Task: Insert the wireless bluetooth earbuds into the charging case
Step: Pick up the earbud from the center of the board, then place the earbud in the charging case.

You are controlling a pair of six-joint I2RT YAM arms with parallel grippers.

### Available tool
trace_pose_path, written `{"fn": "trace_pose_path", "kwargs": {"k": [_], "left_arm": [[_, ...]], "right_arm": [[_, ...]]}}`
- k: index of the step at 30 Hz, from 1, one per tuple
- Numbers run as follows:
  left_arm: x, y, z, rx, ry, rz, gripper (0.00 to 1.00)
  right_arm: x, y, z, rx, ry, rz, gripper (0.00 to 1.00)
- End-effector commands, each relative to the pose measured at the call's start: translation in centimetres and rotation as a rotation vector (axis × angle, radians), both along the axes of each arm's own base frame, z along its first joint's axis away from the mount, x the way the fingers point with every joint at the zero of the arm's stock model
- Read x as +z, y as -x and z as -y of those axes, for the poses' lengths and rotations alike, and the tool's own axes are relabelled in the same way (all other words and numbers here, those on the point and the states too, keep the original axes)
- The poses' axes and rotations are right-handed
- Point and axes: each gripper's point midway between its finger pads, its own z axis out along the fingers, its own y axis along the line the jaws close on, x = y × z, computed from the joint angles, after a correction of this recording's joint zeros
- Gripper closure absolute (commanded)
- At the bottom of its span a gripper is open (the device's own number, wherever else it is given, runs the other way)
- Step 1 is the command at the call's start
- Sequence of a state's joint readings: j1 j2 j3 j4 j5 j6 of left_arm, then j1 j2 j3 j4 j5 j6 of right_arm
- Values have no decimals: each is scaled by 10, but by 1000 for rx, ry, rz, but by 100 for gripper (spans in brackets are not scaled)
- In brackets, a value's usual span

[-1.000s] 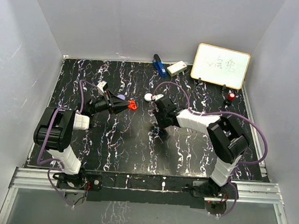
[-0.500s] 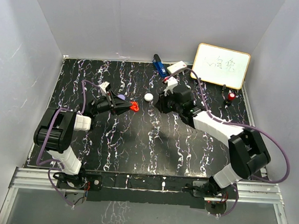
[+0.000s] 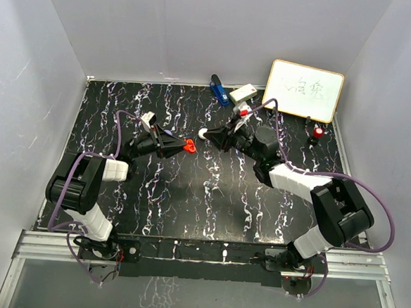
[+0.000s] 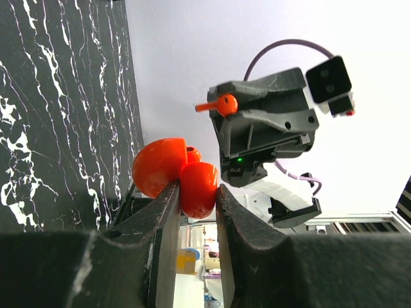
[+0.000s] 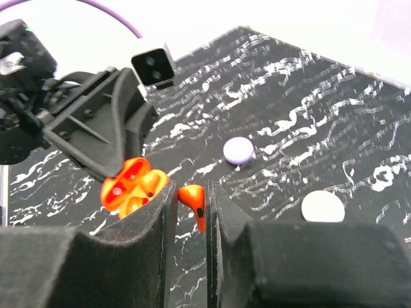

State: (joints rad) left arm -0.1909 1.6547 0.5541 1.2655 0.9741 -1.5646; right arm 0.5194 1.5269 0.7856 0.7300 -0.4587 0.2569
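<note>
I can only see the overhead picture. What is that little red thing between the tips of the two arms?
Observer: It is a red charging case, pinched in the left gripper. The left wrist camera shows it close up.
Operator: Is it open or closed?
Observer: Open. The right wrist camera looks straight into its hollows.
Operator: Is the other arm holding anything?
Observer: Yes. The right gripper is shut on a red earbud, which is not yet in the case.
</note>
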Motion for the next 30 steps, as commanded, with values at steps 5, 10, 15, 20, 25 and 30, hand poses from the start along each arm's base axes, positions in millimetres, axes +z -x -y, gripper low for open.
{"fn": "trace_pose_path", "kwargs": {"k": [5, 10, 15, 20, 25, 30], "left_arm": [[26, 1, 1, 17, 37, 69, 100], [26, 2, 5, -4, 42, 64, 100], [27, 1, 9, -15, 56, 57, 100], [25, -3, 11, 1, 61, 32, 100], [20, -7, 11, 43, 57, -5, 100], [17, -9, 12, 60, 58, -27, 100]], "right_arm": [[64, 30, -6, 144, -182, 302, 100], [67, 35, -8, 173, -195, 331, 100], [63, 34, -12, 195, -182, 333, 100], [59, 34, -14, 194, -164, 350, 100], [54, 36, -16, 197, -144, 377, 100], [52, 38, -20, 203, -133, 396, 100]]}}
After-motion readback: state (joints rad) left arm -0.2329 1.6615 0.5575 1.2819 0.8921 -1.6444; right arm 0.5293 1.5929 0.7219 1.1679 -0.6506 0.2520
